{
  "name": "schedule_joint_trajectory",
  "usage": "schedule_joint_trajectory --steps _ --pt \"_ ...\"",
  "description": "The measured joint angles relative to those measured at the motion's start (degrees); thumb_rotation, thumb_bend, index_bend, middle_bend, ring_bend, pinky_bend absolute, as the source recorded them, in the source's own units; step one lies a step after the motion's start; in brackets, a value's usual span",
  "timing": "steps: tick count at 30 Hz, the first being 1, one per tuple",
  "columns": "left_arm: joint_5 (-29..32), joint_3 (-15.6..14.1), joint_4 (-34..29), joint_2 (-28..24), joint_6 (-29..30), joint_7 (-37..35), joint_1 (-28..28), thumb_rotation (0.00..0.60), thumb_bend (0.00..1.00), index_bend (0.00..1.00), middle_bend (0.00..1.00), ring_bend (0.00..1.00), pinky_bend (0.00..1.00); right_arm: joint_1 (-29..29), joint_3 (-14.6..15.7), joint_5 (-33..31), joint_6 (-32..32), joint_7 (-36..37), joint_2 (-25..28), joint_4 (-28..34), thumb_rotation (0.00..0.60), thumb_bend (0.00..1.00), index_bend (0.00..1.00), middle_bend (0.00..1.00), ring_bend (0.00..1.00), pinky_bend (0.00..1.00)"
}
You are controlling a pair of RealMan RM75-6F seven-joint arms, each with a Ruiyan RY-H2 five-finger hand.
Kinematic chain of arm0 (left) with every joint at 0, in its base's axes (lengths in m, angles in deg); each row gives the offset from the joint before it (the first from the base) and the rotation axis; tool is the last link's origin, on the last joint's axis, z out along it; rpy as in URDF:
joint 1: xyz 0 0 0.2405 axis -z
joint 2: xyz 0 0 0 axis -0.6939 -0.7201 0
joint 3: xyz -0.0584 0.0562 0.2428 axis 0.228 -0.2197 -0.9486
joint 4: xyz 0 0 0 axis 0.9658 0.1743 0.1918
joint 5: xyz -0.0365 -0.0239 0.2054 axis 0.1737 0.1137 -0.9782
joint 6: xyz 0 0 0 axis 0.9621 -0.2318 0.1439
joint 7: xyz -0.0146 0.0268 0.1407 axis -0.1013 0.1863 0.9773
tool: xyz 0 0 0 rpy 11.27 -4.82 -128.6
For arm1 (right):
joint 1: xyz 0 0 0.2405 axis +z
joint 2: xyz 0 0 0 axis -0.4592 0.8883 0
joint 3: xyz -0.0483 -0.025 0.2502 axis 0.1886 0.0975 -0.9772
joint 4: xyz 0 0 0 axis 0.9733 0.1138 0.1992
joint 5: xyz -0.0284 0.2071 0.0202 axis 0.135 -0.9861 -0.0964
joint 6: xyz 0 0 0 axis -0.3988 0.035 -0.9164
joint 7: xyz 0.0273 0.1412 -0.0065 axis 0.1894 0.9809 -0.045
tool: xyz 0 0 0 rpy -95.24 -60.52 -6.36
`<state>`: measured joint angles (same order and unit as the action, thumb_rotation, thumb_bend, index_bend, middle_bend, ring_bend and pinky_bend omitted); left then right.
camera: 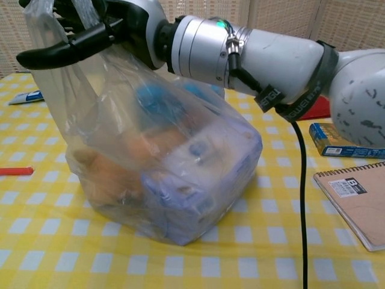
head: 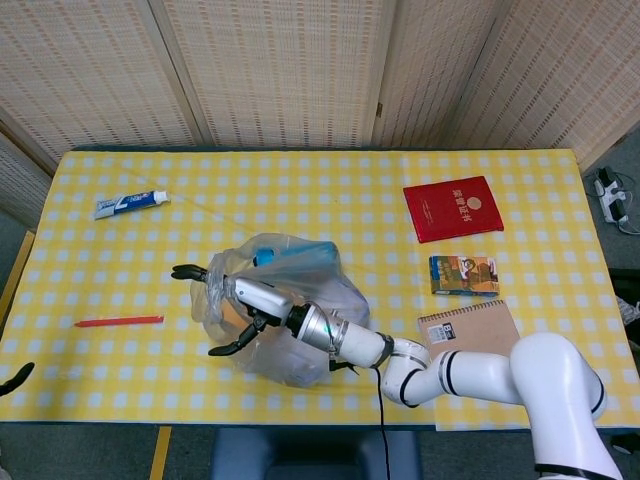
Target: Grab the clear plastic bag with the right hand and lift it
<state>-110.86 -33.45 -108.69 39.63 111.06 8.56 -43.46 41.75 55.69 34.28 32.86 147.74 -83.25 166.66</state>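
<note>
The clear plastic bag (head: 300, 335) (camera: 174, 174), stuffed with blue, orange and white items, is near the table's front middle. My right hand (head: 240, 303) (camera: 102, 24) is at the bag's upper left. The bag's top edge runs between its thumb and its extended fingers, and the plastic is pulled taut upward. The bag's underside still rests on the yellow checked cloth. Only a dark tip of my left hand (head: 12, 379) shows at the lower left edge of the head view.
A toothpaste tube (head: 131, 203) lies at the far left and a red pen (head: 119, 321) left of the bag. To the right are a red booklet (head: 453, 208), a small box (head: 464, 274) and a spiral notebook (head: 475, 330).
</note>
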Motion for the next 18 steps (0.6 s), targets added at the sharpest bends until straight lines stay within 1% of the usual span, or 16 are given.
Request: schedule_joint_trajectory --steps 8,13,15,18 --pt "-0.05 0.16 0.5 -0.15 0.02 -1.35 -0.01 0.6 0.22 0.0 0.1 0.1 0.08 -0.58 -1.83 0.77 6.62 0.36 -3.97 -3.04 0.6 0.21 0.0 0.0 0.04 0.0" --pt "-0.02 0.19 0.5 -0.18 0.18 -1.31 -0.16 0.6 0.22 0.0 0.1 0.1 0.08 -0.86 -2.83 -0.02 7.43 2.65 -4.21 -2.82 0.6 0.21 0.0 0.0 0.04 0.0" --pt "-0.09 0.19 0.44 -0.16 0.18 -1.18 -0.14 0.6 0.22 0.0 0.1 0.1 0.08 -1.0 -3.16 -0.53 7.48 4.45 -4.09 -2.49 0.6 0.21 0.0 0.0 0.05 0.0" --pt "-0.23 0.18 0.36 -0.09 0.12 -0.94 -0.07 0.6 0.22 0.0 0.1 0.1 0.08 -1.17 -3.67 -1.49 7.14 8.13 -3.89 -2.11 0.6 0.21 0.0 0.0 0.04 0.0"
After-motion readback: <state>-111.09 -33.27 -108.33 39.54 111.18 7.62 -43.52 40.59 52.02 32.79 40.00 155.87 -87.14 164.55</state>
